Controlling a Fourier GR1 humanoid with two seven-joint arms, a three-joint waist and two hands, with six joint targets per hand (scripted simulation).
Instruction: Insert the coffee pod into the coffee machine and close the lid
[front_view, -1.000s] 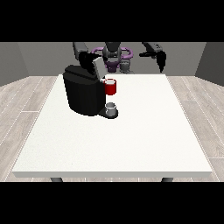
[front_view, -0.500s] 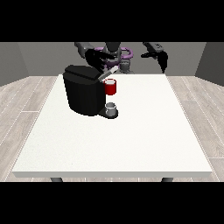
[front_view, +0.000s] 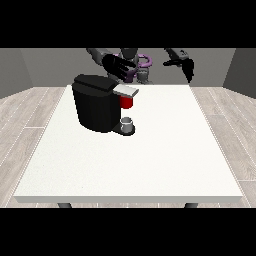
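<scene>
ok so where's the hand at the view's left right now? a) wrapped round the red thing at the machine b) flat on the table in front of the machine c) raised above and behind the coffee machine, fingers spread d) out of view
c: the hand at the view's left is up in the air above and behind the black coffee machine, fingers spread and holding nothing.

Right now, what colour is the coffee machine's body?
Black; the coffee machine shows in the front view.
</scene>
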